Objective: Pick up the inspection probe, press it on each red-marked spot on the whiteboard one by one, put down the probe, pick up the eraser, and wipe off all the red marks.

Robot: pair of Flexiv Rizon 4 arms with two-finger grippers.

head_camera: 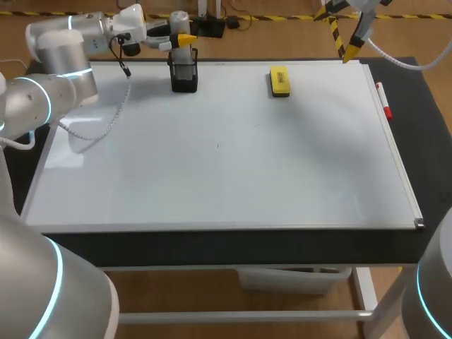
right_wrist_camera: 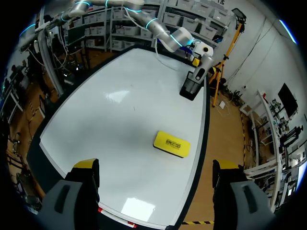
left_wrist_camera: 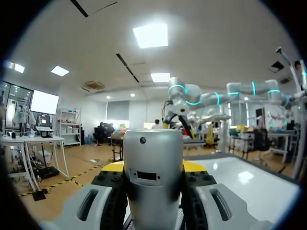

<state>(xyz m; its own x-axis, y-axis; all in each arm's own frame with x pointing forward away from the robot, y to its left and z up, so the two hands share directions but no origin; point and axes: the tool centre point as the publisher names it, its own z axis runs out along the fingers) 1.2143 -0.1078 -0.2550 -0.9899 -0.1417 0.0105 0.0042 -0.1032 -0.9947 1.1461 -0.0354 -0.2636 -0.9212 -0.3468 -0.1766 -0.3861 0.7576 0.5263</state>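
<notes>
- My left gripper (head_camera: 183,41) has both fingers pressed against the probe (left_wrist_camera: 153,191) at the black holder (head_camera: 184,76).
- My right gripper (right_wrist_camera: 156,165) is spread wide and holding nothing, above the eraser (right_wrist_camera: 171,143).

You see a white whiteboard (head_camera: 212,162) on a black worktop (head_camera: 212,244). The eraser (head_camera: 280,80) is yellow, the holder (head_camera: 184,76) black, the probe (left_wrist_camera: 153,163) silver-grey, the marker (head_camera: 383,100) red and white.

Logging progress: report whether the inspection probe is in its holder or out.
In. The inspection probe stands upright with its lower end inside the black holder, left hand gripping it.
</notes>
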